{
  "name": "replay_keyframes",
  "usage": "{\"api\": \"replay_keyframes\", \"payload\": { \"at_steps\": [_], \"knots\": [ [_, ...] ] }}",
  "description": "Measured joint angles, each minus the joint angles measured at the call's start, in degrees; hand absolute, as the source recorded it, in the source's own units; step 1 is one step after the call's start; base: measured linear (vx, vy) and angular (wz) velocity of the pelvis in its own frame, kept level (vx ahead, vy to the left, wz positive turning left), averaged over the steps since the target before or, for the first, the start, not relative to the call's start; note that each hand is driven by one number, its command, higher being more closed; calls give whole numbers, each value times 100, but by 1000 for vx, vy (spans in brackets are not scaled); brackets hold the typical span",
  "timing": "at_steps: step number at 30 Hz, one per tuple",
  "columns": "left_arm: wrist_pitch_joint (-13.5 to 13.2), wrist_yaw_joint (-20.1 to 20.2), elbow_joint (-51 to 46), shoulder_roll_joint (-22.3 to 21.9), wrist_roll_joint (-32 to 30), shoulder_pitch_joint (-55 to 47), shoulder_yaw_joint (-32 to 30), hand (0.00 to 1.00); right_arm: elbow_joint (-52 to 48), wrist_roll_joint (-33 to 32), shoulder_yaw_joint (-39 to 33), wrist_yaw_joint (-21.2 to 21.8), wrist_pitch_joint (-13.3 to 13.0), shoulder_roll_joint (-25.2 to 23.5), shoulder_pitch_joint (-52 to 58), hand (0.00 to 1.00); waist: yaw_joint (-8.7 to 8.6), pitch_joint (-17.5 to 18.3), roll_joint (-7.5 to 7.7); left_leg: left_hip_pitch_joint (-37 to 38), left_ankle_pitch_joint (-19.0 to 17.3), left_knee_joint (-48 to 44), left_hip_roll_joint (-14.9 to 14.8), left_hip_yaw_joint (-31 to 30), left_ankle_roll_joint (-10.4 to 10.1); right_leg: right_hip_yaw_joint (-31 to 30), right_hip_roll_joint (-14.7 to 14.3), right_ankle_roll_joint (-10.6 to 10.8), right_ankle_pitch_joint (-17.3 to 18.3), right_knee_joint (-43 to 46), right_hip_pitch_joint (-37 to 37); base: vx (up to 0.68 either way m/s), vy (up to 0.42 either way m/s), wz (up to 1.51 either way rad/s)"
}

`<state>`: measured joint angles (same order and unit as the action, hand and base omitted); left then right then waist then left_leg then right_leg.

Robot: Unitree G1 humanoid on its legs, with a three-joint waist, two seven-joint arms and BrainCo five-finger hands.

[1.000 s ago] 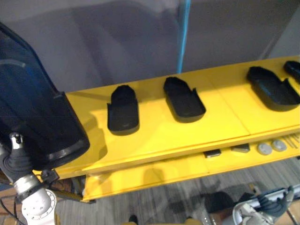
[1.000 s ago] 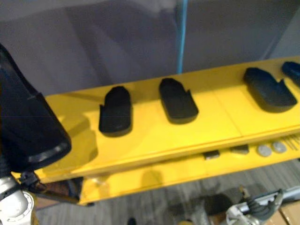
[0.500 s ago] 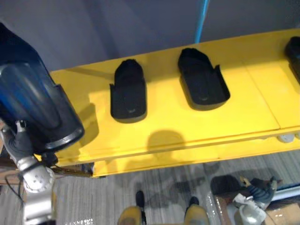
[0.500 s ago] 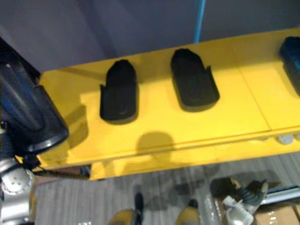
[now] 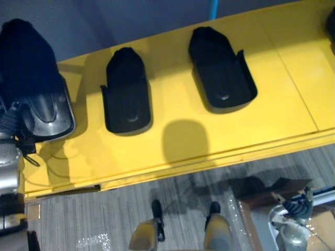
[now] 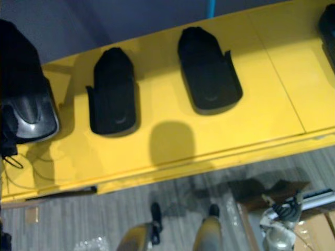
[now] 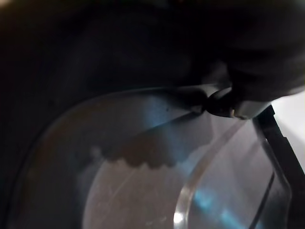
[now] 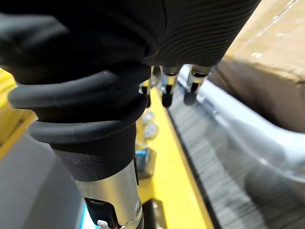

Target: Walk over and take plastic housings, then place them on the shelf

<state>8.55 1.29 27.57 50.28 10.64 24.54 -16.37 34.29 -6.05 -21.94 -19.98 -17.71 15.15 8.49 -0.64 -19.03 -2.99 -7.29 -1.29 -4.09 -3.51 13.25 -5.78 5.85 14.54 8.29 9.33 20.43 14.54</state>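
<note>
Two black plastic housings [image 5: 126, 91] [image 5: 222, 70] lie open side up on the yellow shelf [image 5: 272, 104]. The edge of a third housing [image 6: 330, 26] shows at the far right. A further housing [image 5: 36, 89] hangs at the shelf's left end, held by my left hand [image 5: 11, 123] from below; whether it touches the shelf I cannot tell. Its glossy inside [image 7: 143, 167] is seen from close up in the left wrist view, where a finger [image 7: 223, 102] grips the rim. My right hand [image 8: 167, 90] hangs low beside the shelf, fingers relaxed and holding nothing.
A grey wall with a blue strip [image 5: 213, 8] stands behind the shelf. Cardboard boxes [image 6: 314, 230] sit on the grey floor at the lower right. A lower yellow shelf level with small round parts [image 8: 148, 129] shows in the right wrist view.
The camera has come closer and tilted down. My left hand has lowered the held housing towards the shelf's left end, beside the leftmost lying housing. The right hand still hangs.
</note>
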Motion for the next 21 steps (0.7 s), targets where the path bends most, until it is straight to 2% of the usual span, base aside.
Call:
{"api": "replay_keyframes", "payload": {
  "at_steps": [2,6,10,17,21],
  "knots": [
    [192,285,192,64,0,209,158,100,59,-1,0,11,0,1,1,0,-16,-1,2,-12,-4,-2,-14,34,-4,-46,-20,-1,-2,6,38,-11,-2,-8],
    [411,628,554,106,-44,396,181,100,80,-1,6,32,1,9,-9,0,-27,-35,30,-25,-15,-48,-81,146,-20,-134,-96,-11,-22,5,82,-3,-14,-12],
    [494,685,870,115,-181,561,193,100,92,-4,17,34,1,78,-13,0,-24,-92,29,-26,-17,-48,-135,157,-23,-135,-153,-30,-33,-5,83,0,0,0],
    [902,793,1347,275,-541,728,192,100,172,-4,23,117,1,102,-13,0,-28,-102,28,-52,-17,-48,-157,171,-23,-136,-182,-55,-71,-70,86,0,0,0],
    [917,792,1503,456,-943,799,164,100,277,-7,36,119,2,105,-13,0,-16,-103,29,-69,-17,-49,-153,167,-22,-134,-181,-50,-90,-93,88,0,0,0]
  ]
}}
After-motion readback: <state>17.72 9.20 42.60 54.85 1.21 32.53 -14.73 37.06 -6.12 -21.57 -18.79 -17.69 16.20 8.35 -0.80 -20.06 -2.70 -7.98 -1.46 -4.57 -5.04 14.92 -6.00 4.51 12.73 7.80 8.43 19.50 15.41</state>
